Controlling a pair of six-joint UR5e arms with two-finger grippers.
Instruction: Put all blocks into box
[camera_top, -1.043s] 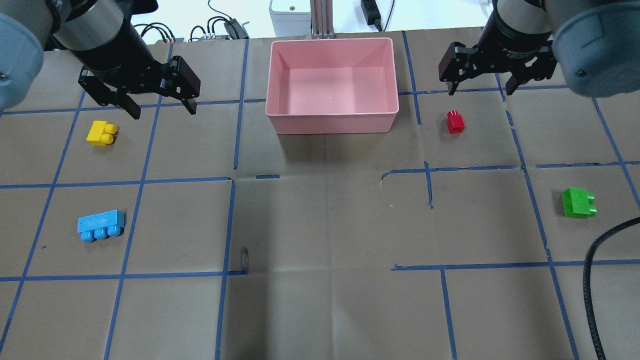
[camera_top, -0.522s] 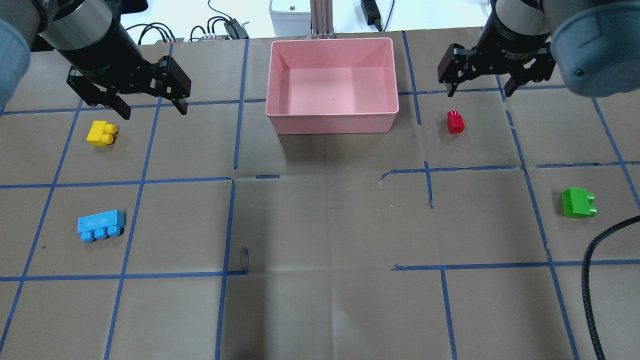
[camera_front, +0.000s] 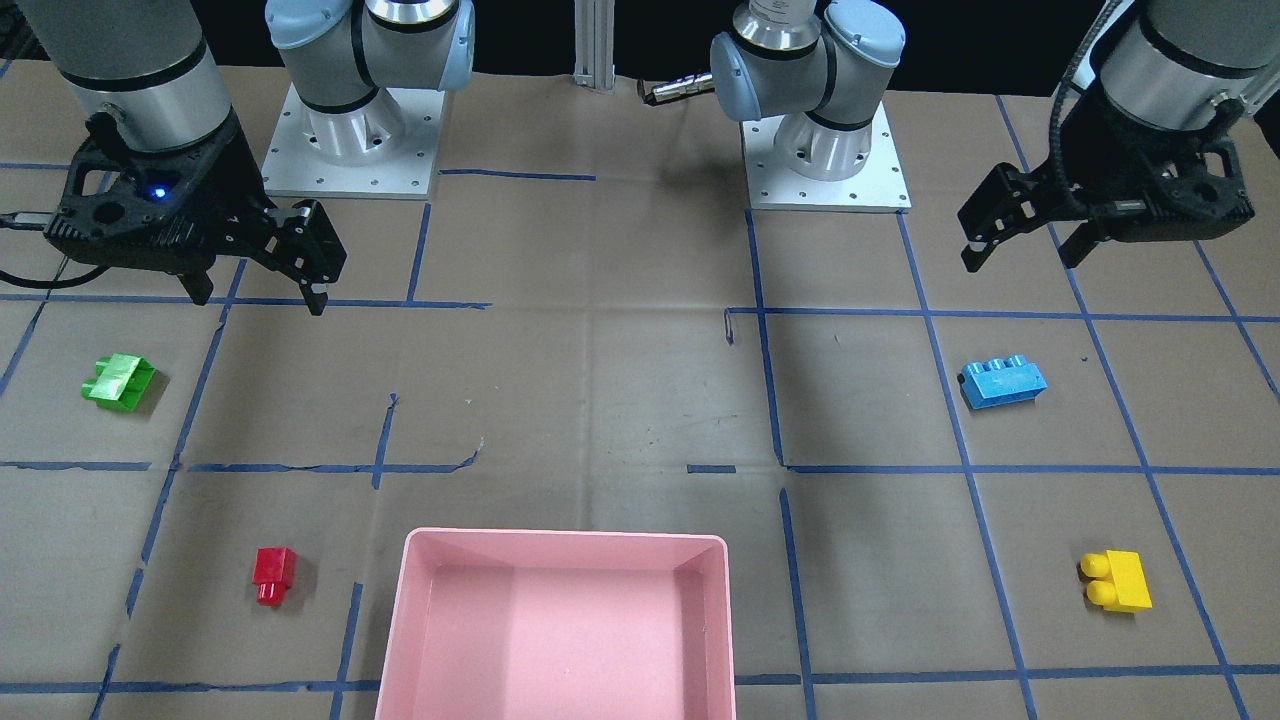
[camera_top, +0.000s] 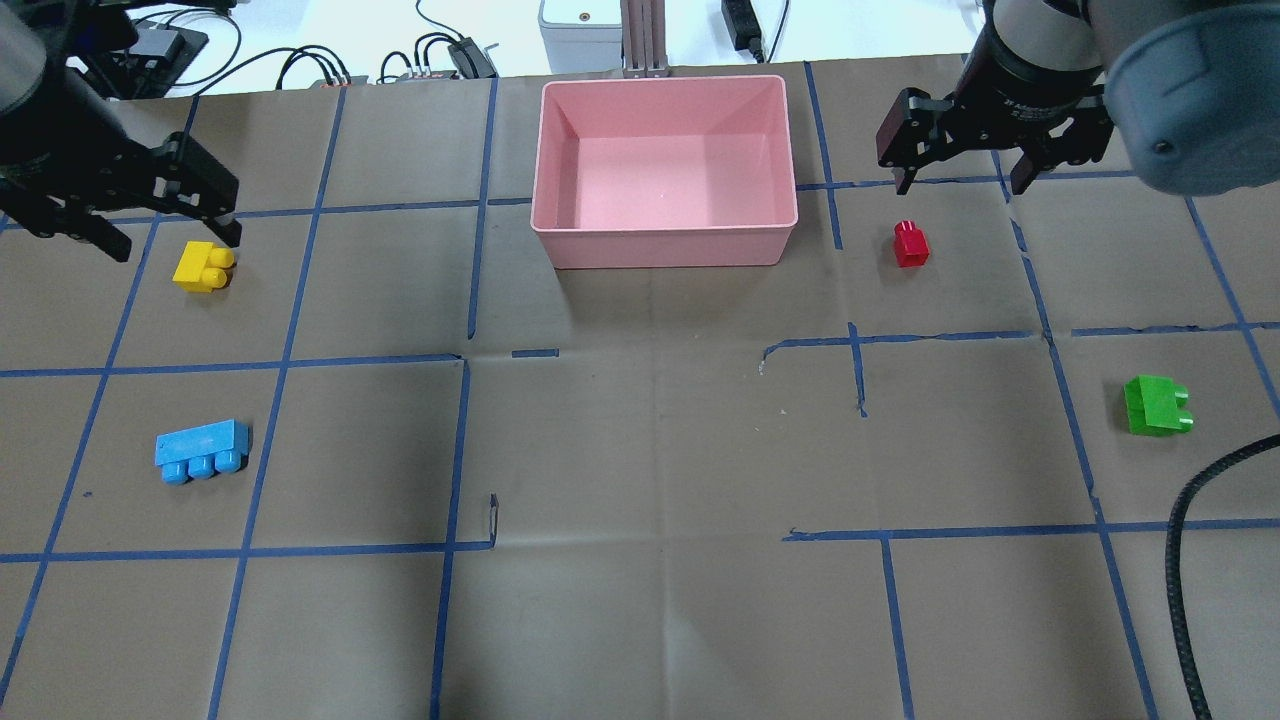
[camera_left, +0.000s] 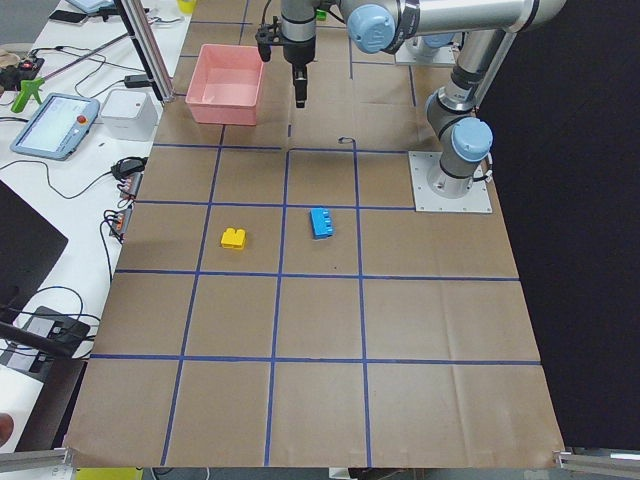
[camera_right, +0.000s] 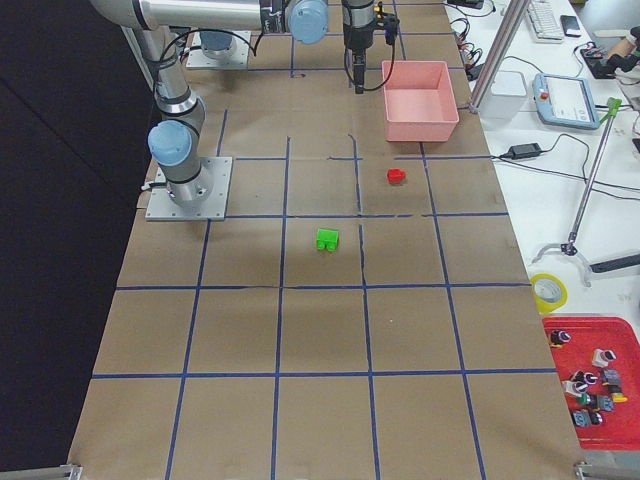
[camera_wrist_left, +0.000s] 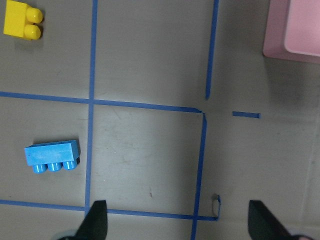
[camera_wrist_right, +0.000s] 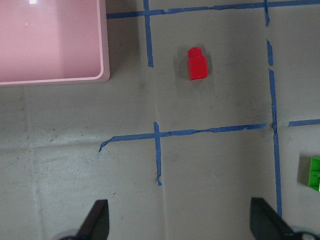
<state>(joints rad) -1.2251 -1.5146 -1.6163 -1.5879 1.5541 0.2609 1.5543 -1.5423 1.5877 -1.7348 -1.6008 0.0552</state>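
**Pink box empty, bricks outside**

The box (camera_top: 665, 262) stands between the left gripper (camera_top: 168, 238) and the right gripper (camera_top: 960, 183). Both are spread wide and hold nothing. The blue brick (camera_top: 201, 450) and green brick (camera_top: 1157, 404) lie well apart from the jaws. The yellow brick (camera_top: 203, 267) and red brick (camera_top: 910, 243) lie near them. They are probably light, stiff, smooth plastic: pinch the flat sides, not the studs.

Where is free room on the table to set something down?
The wide middle between blue brick and green brick, in front of the box. Tighter around yellow brick by left gripper, and red brick by right gripper.
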